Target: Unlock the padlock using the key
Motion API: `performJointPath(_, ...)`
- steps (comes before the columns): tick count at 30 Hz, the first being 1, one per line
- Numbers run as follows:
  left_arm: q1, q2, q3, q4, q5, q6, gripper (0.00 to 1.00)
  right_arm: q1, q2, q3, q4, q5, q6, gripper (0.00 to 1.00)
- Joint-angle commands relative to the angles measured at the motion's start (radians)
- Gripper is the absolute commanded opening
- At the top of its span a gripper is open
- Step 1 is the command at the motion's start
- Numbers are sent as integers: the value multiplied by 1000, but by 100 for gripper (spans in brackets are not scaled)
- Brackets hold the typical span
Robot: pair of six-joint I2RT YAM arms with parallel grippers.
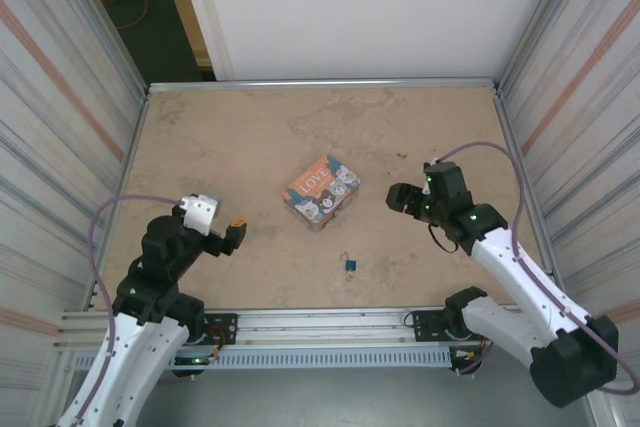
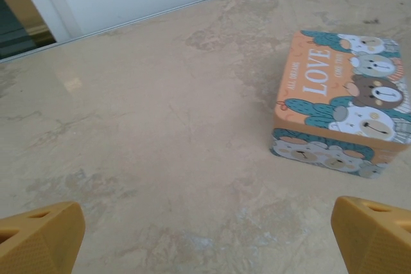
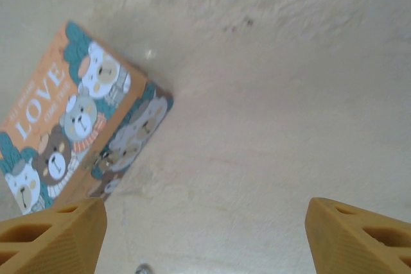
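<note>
an orange rectangular bear-print box (image 3: 70, 126) lay at frame left on the beige tabletop (image 3: 276, 113); yellow ribbed fingers (image 3: 51, 235) of the right gripper (image 3: 205, 235) stood wide apart at the bottom corners.

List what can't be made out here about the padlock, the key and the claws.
1. Padlock: top view, too small to tell whether its shackle is locked.
2. Key: top view, too small to tell apart from the padlock.
3. Shiny speck: right wrist view, cut by the bottom edge; unidentifiable.
4. Left claw and right claw: wrist views, fingers cut by the bottom edge, though spread open.
</note>
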Motion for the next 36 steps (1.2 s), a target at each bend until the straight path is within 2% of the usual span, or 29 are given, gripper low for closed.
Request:
performJointPath(1, 7, 74, 37, 99, -76, -11, 99, -79, -40, -5, -14, -42, -93, 85)
performJointPath(7, 16, 194, 31, 222, -180, -11, 99, -250, -77, -18, 25, -69, -171, 99)
performJointPath(11, 76, 254, 10, 305, -189, -19, 99, -347, -81, -74, 141, -71, -223, 99)
performJointPath(13, 134, 283, -3, 350, -170, -44, 99, -370, -71, -113, 230, -27, -254, 99)
performJointPath(16, 215, 310, -18, 402, -142, -88, 99, -379, -51, -153, 335, 32, -339, 99)
performJointPath(20, 269, 329, -33, 448, -140, -104, 99, -385, -14, -198, 462, 76, -385, 99)
performJointPath(28, 279, 381, -65, 506, -196, -118, 99, -398, 122, -256, 666, 73, -382, 99)
performJointPath(36, 281, 493, -84, 594, -238, -136, 99, -400, 261, -334, 969, 78, -375, 99)
